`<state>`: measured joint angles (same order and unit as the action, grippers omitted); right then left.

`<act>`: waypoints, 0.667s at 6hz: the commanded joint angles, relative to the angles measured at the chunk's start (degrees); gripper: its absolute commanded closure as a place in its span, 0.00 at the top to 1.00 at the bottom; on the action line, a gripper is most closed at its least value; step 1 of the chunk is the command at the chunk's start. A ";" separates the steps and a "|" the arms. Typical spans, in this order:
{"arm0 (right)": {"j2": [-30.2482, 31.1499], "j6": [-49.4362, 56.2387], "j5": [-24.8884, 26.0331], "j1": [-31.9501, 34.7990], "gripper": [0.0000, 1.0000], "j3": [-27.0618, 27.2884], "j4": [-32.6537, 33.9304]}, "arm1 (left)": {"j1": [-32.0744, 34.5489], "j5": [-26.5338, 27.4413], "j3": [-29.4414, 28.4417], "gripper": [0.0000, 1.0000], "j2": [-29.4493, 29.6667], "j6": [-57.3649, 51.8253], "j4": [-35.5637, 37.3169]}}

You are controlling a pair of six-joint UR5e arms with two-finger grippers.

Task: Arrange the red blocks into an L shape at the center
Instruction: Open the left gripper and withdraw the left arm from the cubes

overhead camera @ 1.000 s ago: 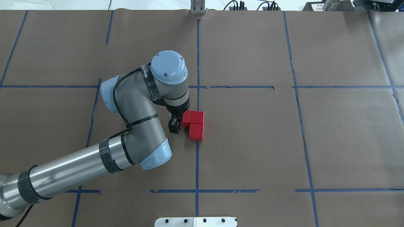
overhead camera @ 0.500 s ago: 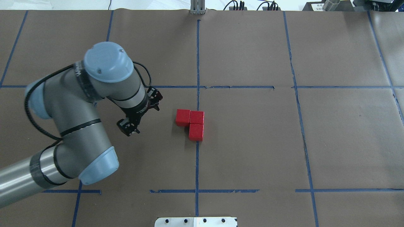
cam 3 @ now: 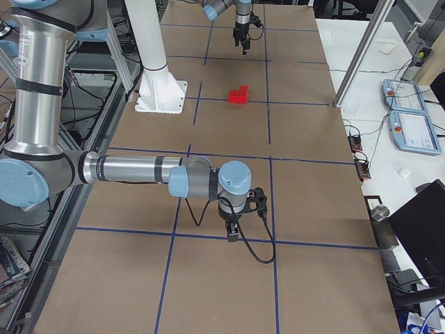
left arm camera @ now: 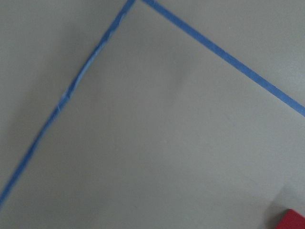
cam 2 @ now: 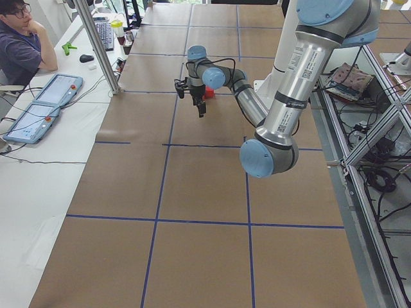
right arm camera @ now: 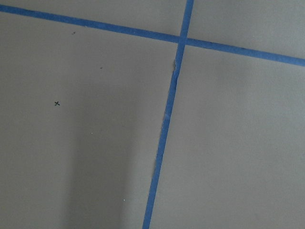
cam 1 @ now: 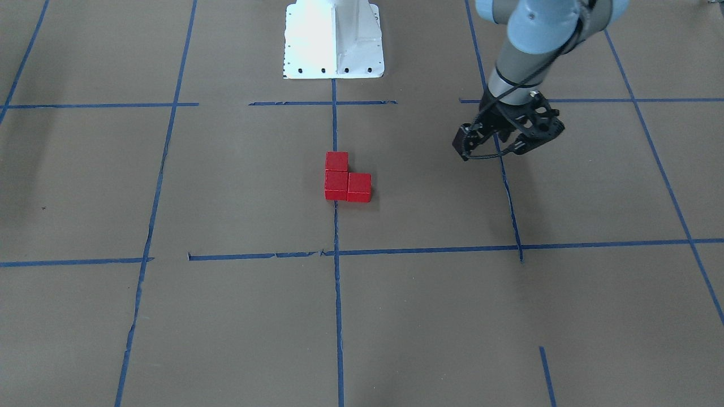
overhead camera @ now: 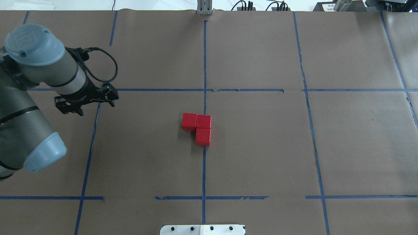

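red blocks [overhead camera: 203, 121]: lay touching in an L at mid-frame, on the center [overhead camera: 228, 130], across its blue tape line [overhead camera: 204, 58] | left gripper [overhead camera: 87, 101]: hung upper left, jaws spread, empty, well apart from them | right gripper [cam 3: 233, 231]: lower middle of the right-side view, jaws impossible to tell

A robotics lab. A wide table [overhead camera: 261, 156] covered in brown paper is marked into squares by blue tape lines [overhead camera: 204, 65]. At twelve o'clock in the front-facing view stands a white robot base [cam 1: 334, 39] bolted to the table; grey industrial arms [cam 2: 302, 70] with pale blue joint caps reach over the paper. In the left-side view, at ten o'clock, a seated operator [cam 2: 19, 45] leans on a white bench with control pendants [cam 2: 38, 106] and a keyboard [cam 2: 104, 35]. An aluminium post [cam 2: 99, 45] stands beside it, and loose cables [cam 2: 379, 173] lie at three o'clock.
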<state>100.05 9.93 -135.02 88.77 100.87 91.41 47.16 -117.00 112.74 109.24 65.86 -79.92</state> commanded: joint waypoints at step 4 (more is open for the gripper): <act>0.15 -0.09 -0.07 0.00 1.00 0.21 0.00 | 33.81 -11.23 -11.38 1.00 -16.84 -67.10 -2.08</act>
<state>100.17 9.85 -135.09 88.77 101.05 91.41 74.44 -126.44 103.81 95.58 8.38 -81.67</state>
